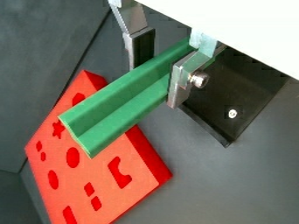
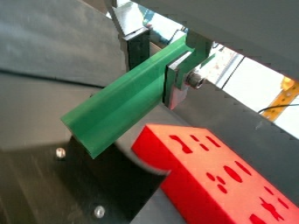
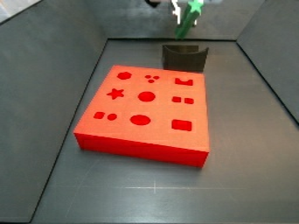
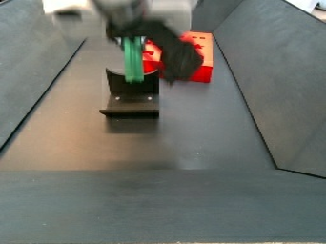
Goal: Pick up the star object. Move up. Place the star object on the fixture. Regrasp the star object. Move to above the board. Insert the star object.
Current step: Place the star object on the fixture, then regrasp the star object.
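The star object is a long green bar with a star-shaped section, seen in both wrist views (image 1: 111, 109) (image 2: 117, 109). My gripper (image 1: 162, 70) (image 2: 158, 72) is shut on its upper end. In both side views the bar (image 3: 184, 17) (image 4: 133, 59) hangs from the gripper (image 3: 187, 5) (image 4: 133, 19), just above the dark fixture (image 3: 184, 57) (image 4: 130, 100). Whether its lower end touches the fixture I cannot tell. The red board (image 3: 146, 109) (image 4: 193, 50) with shaped holes lies next to the fixture, and its star hole (image 3: 115, 93) is open.
Grey sloped walls (image 3: 52, 79) close in the dark floor on both sides. The fixture (image 1: 239, 96) stands between the board (image 1: 93, 166) and the far wall. The gripper is blurred in a side view.
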